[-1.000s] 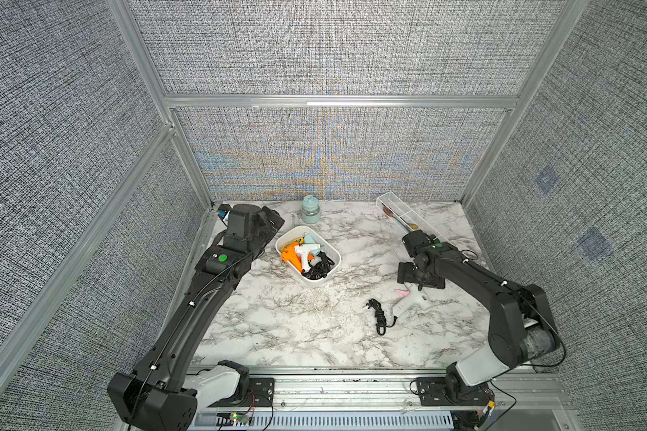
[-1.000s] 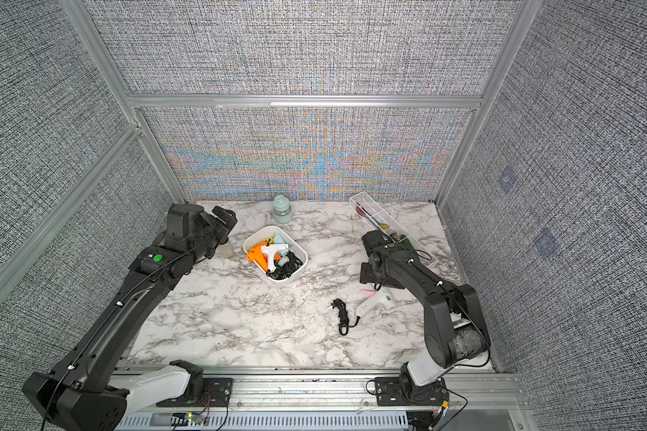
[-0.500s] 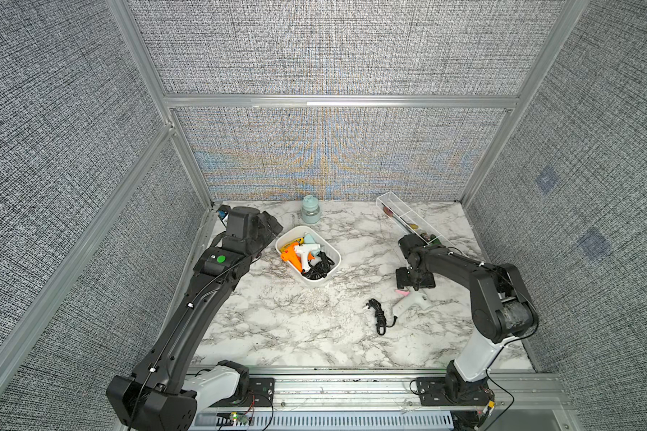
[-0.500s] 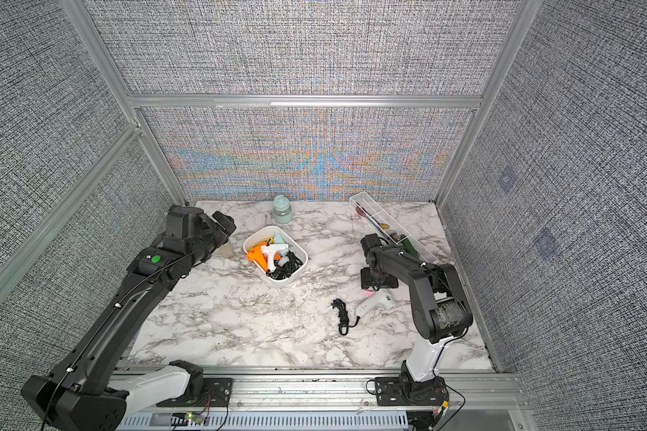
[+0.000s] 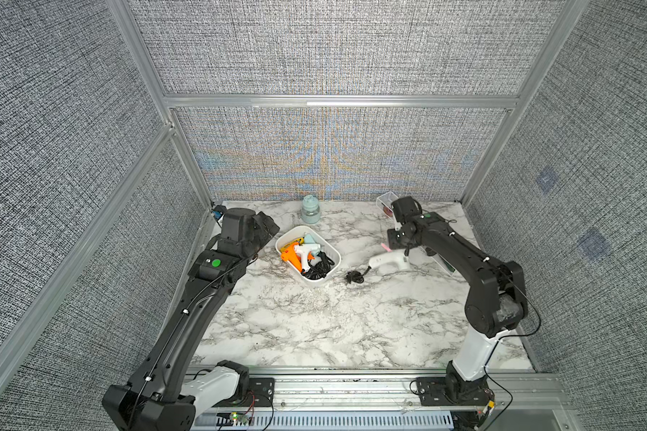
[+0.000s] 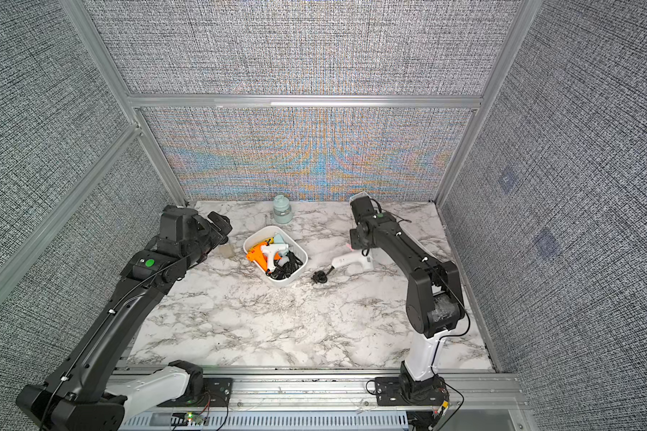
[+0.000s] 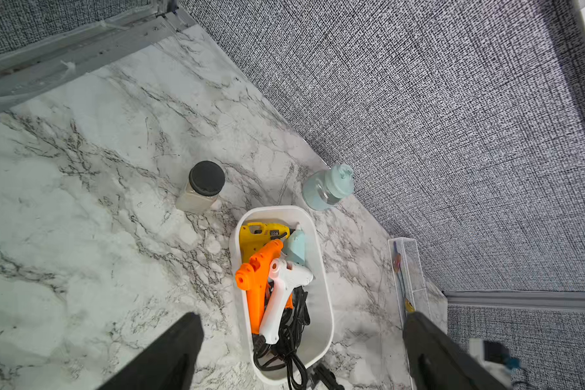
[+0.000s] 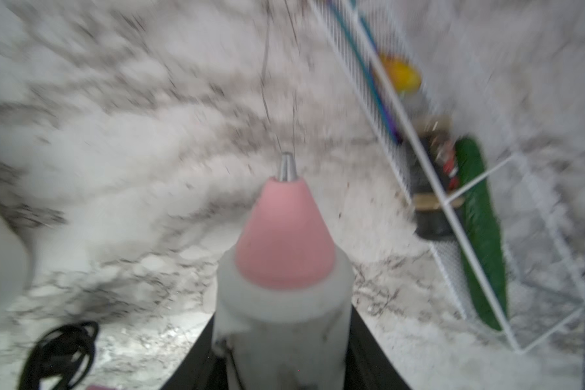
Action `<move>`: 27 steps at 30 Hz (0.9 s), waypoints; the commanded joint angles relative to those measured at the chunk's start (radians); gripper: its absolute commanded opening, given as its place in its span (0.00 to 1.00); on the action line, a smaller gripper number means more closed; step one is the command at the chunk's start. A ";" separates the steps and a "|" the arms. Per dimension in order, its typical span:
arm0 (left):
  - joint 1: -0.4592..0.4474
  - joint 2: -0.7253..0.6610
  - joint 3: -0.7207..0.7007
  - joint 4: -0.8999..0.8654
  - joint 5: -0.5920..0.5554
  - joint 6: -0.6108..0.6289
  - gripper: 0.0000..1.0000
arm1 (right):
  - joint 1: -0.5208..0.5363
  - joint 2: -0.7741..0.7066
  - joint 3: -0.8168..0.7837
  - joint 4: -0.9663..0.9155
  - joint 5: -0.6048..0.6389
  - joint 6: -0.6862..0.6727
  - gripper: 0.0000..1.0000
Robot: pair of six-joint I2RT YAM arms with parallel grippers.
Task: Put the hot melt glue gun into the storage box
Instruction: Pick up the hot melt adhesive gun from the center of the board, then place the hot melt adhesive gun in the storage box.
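My right gripper is shut on the barrel of a white hot melt glue gun, whose pink nozzle sticks out past the jaws. In both top views the gun hangs just above the marble, right of the storage box, with its black cord bundled below it. The storage box is a white tub holding several coloured glue guns and black cords. My left gripper is open and empty above the box's left side.
A pale green jar stands by the back wall. A clear jar with a black lid sits left of the box. A long clear divided tray with small items runs along the right. Fabric walls enclose the table.
My right gripper has closed on the glue gun and carried it up and toward the back left; the right elbow has risen. The left arm has barely moved.
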 commanded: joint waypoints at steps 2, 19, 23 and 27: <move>0.002 -0.016 0.001 -0.007 -0.019 0.017 0.98 | 0.085 0.013 0.220 0.001 0.069 -0.240 0.08; 0.004 -0.153 -0.023 -0.095 -0.091 0.014 0.97 | 0.326 0.164 0.346 0.579 -0.089 -1.314 0.00; 0.005 -0.186 -0.028 -0.118 -0.106 0.009 0.97 | 0.342 0.200 0.367 0.636 -0.206 -1.383 0.00; 0.005 -0.213 -0.025 -0.147 -0.130 0.011 0.97 | 0.350 0.219 0.437 0.609 -0.277 -1.411 0.00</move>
